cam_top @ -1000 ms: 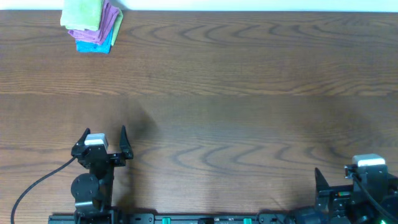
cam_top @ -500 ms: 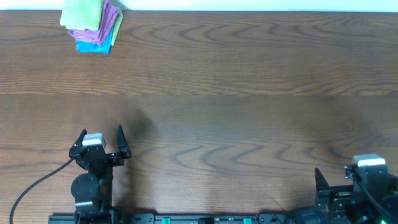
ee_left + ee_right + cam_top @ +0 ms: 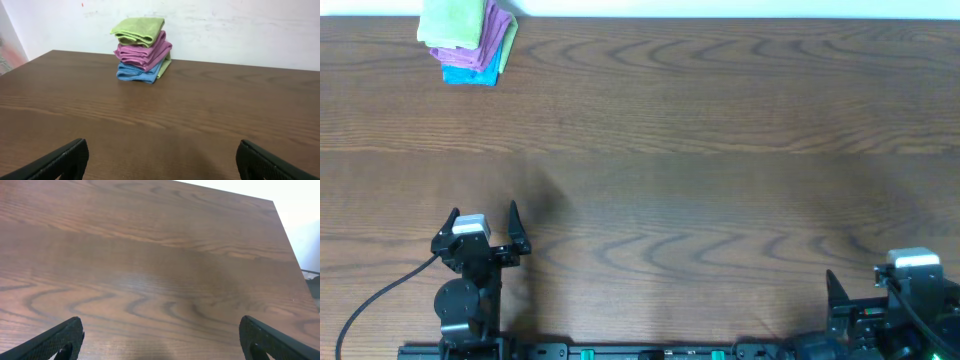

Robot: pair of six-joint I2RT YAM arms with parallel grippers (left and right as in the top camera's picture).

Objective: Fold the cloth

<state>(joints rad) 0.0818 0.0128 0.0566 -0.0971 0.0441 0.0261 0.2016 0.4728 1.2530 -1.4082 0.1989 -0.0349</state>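
A stack of folded cloths [image 3: 467, 40] lies at the table's far left corner: green on top, purple in the middle, blue at the bottom. It also shows in the left wrist view [image 3: 142, 50], far ahead of the fingers. My left gripper [image 3: 483, 218] is open and empty near the front left edge. My right gripper [image 3: 860, 285] is open and empty at the front right corner, partly cut off by the frame. No unfolded cloth is in view.
The brown wooden table [image 3: 700, 170] fills the view, with its far edge against a white wall [image 3: 240, 25]. The table's right edge shows in the right wrist view [image 3: 287, 235]. A black cable [image 3: 370, 295] runs from the left arm.
The left gripper has shifted slightly to the left. The right arm and the cloth stack have not moved.
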